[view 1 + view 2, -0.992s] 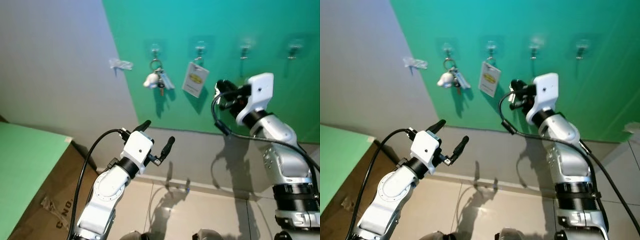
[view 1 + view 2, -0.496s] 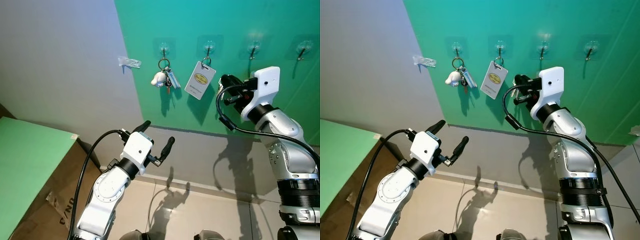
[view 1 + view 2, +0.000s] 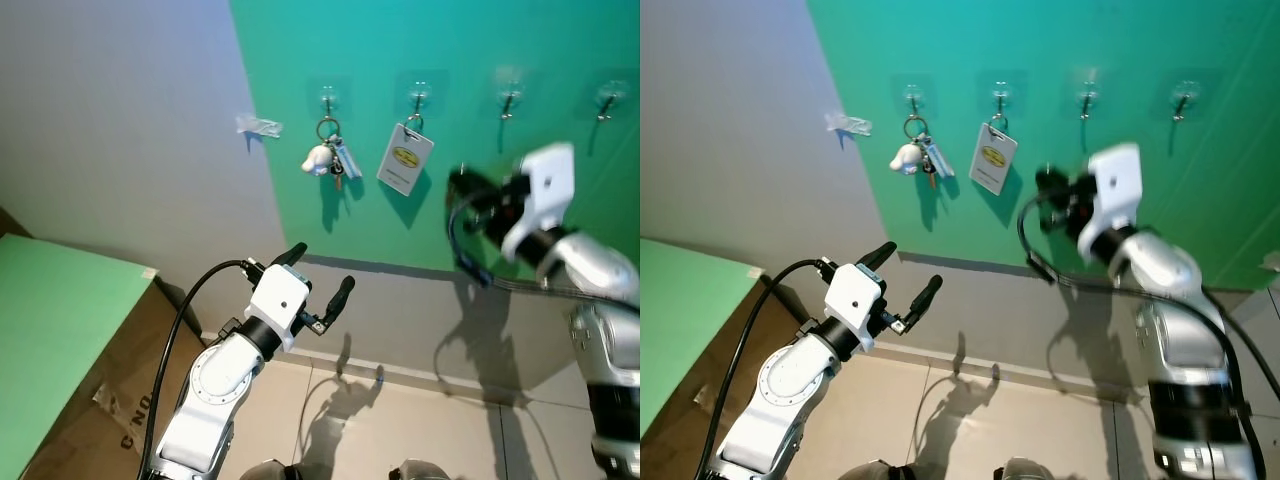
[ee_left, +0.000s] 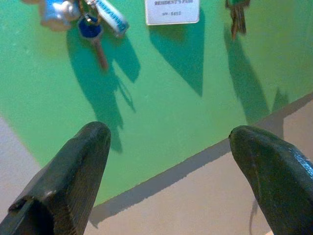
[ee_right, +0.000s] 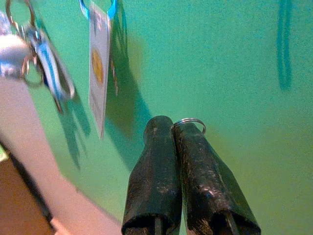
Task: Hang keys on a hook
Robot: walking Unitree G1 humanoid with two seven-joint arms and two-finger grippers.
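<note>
The right gripper [image 5: 177, 128] is raised near the green wall [image 3: 470, 40], its fingers pressed together on a key ring [image 5: 190, 122]; the keys themselves are hidden, possibly below the fingers. The left gripper [image 3: 318, 282] hangs lower, fingers spread wide. Above, four hooks [image 3: 509, 98] line the wall.

Four hooks [image 3: 419, 95] run along the wall; a key bunch [image 3: 328, 160] hangs on the leftmost, a pass card [image 3: 405, 159] beside it, right gripper [image 5: 181, 128] below the third, pinching a key ring [image 5: 190, 123]
</note>
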